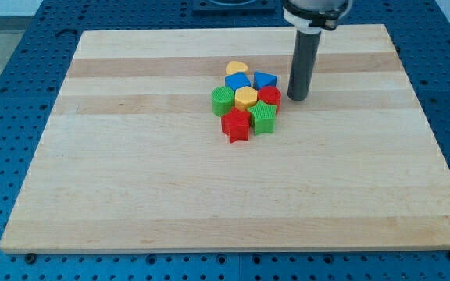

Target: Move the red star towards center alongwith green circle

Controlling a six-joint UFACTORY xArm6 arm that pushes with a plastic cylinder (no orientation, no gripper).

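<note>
The red star (236,125) lies at the bottom of a tight cluster of blocks near the board's middle. The green circle (223,101) sits at the cluster's left, touching the star's upper left. A green star-like block (263,117) touches the red star's right side. My tip (298,97) rests on the board just right of the cluster, close to a red block (269,96) and apart from the red star.
The cluster also holds a yellow hexagon (246,97) in the middle, a blue block (237,82), a blue triangle-like block (264,79) and a yellow block (237,68) at the top. The wooden board (131,172) lies on a blue perforated table.
</note>
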